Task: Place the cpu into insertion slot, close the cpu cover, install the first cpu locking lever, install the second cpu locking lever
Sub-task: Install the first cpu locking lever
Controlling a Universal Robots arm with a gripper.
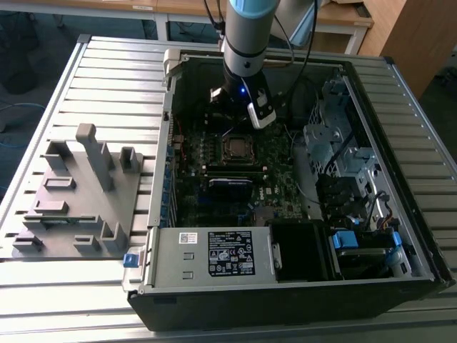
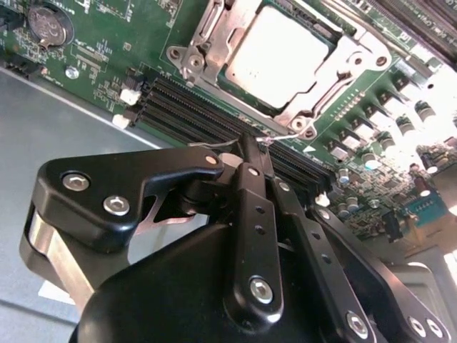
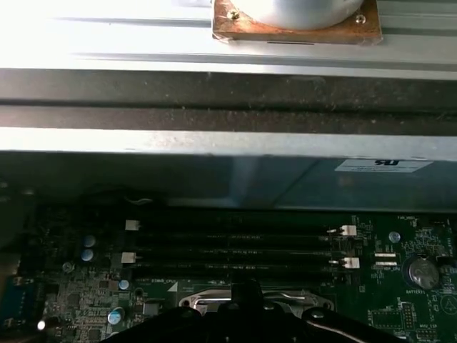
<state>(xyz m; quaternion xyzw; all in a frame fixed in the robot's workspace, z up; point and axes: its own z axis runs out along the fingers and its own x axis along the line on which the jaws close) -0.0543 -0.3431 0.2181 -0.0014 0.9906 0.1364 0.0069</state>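
Note:
In the open computer case, the cpu (image 1: 235, 148) lies flat in the insertion slot (image 2: 187, 61), its silver-grey top (image 2: 282, 57) showing through the cpu cover (image 2: 275, 108), which is down around it. My gripper (image 2: 248, 146) hangs over the slot's edge on the side of the long black memory slots, with its fingers shut together. A thin wire locking lever (image 2: 289, 136) runs along that edge right at the fingertips; whether they touch it I cannot tell. In the exterior view the gripper (image 1: 233, 123) is just beyond the socket.
Long black memory slots (image 3: 235, 243) lie between the socket and the case wall (image 3: 228, 143). A grey fixture block (image 1: 78, 193) stands at the exterior view's left. The power supply (image 1: 214, 254) and drive bays (image 1: 343, 164) crowd the near and right sides.

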